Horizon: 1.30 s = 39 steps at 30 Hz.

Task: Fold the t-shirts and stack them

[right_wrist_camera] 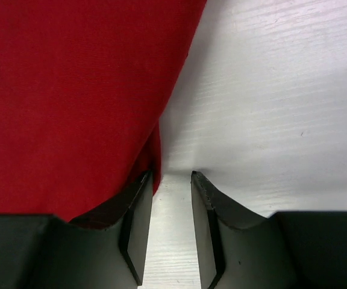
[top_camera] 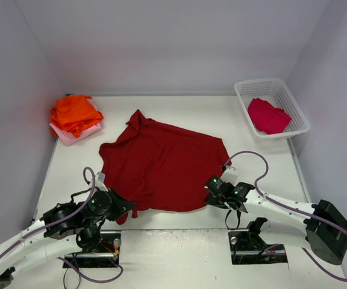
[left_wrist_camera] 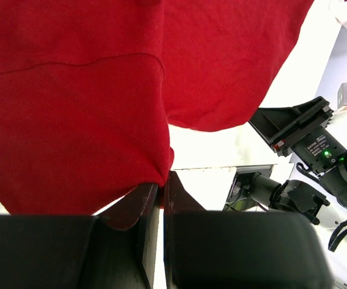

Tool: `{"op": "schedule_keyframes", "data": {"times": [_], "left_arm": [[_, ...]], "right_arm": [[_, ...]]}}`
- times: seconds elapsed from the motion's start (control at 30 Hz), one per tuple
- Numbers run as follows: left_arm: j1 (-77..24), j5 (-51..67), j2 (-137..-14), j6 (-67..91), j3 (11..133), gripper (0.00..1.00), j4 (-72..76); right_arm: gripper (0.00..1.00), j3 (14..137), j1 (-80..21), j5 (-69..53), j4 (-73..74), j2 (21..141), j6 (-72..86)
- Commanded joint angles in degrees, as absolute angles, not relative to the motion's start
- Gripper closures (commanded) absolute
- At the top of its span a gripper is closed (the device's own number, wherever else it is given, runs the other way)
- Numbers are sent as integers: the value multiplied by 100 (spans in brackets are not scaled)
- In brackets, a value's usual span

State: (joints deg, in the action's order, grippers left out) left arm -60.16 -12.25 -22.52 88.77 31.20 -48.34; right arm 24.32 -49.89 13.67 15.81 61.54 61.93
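A large dark red t-shirt (top_camera: 161, 162) lies spread on the white table, with some folds near its collar. My left gripper (top_camera: 122, 205) is at its near left corner; in the left wrist view the gripper (left_wrist_camera: 162, 180) is shut with the shirt's hem (left_wrist_camera: 71, 120) pinched between the tips. My right gripper (top_camera: 212, 189) is at the shirt's near right edge. In the right wrist view it (right_wrist_camera: 171, 174) is open, low over the table, and the shirt's edge (right_wrist_camera: 71, 90) lies against its left finger. Folded orange t-shirts (top_camera: 74, 111) sit on a pale pink one (top_camera: 71, 135) at the back left. A crimson t-shirt (top_camera: 267, 114) lies in the basket.
The white lattice basket (top_camera: 246, 90) stands at the back right by the wall. Grey walls close in the table on three sides. The right arm's gripper (left_wrist_camera: 306, 135) shows in the left wrist view past the shirt's edge. Arm bases and cables sit along the near edge.
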Motion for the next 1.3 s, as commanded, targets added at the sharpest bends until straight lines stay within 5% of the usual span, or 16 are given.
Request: {"op": "schedule_keyframes", "data": {"times": [0.0, 0.5, 0.6, 0.7, 0.77, 1.27], "left_arm": [[-6012, -1301, -2268, 8956, 3182, 100, -4746], [-6012, -1283, -2171, 8965, 3129, 100, -4764], [-6012, -1283, -2118, 9000, 3120, 100, -4781], [-6012, -1283, -2083, 9000, 3120, 100, -4843], [-6012, -1283, -2039, 9009, 3129, 100, -4904], [-6012, -1301, -1828, 9097, 3138, 100, -5150]], "right_arm": [[72, 2724, -5089, 1740, 1389, 6345, 6284], [69, 3296, -5133, 2100, 1362, 7075, 6038], [73, 3278, -5150, 2074, 1345, 7146, 6064], [95, 3243, -5168, 2083, 1345, 7067, 6091], [100, 3199, -5159, 2083, 1345, 6988, 6100], [100, 3296, -5177, 2347, 2206, 6556, 6275]]}}
